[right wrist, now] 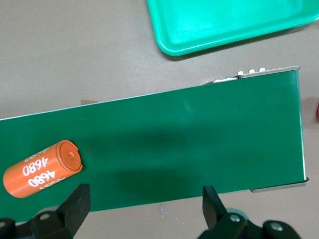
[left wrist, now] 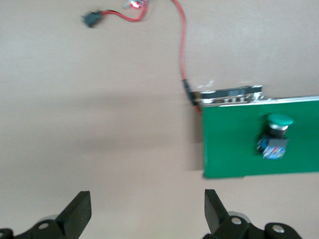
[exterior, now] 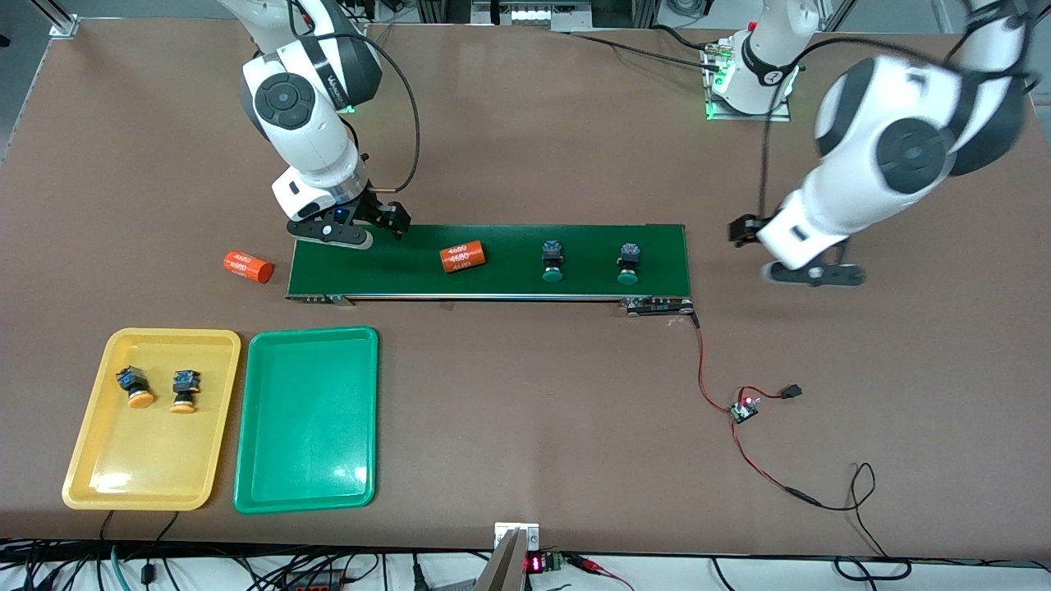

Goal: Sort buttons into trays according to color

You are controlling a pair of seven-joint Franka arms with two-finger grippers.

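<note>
Two yellow-orange capped push-button switches (exterior: 136, 388) (exterior: 185, 391) already lie in the shallow yellow plastic tray (exterior: 98, 476) at the lower left of the front view. The shallow green plastic tray (exterior: 308, 460) beside it holds nothing. The two green capped push-button switches (exterior: 553, 260) (exterior: 629, 263) sit on the long dark-green conveyor belt (exterior: 509, 283) in mid-frame, toward the left arm's end, with an orange cylinder printed with white numbers (exterior: 463, 257) on the belt beside them and another orange cylinder (exterior: 248, 267) on the brown desk (exterior: 525, 410) off the belt's end.

The right pincer (exterior: 361, 230) hangs released over the belt's end near the trays. The left pincer (exterior: 809, 267), also spread wide, is over bare desk off the belt's end at the frame's right.

The step in hand is probably picking a green switch. The right pincer should come over the nearer green switch, line its fingers across the dark body rather than the round cap, descend straight and clench gently, avoiding the neighbouring switch.
</note>
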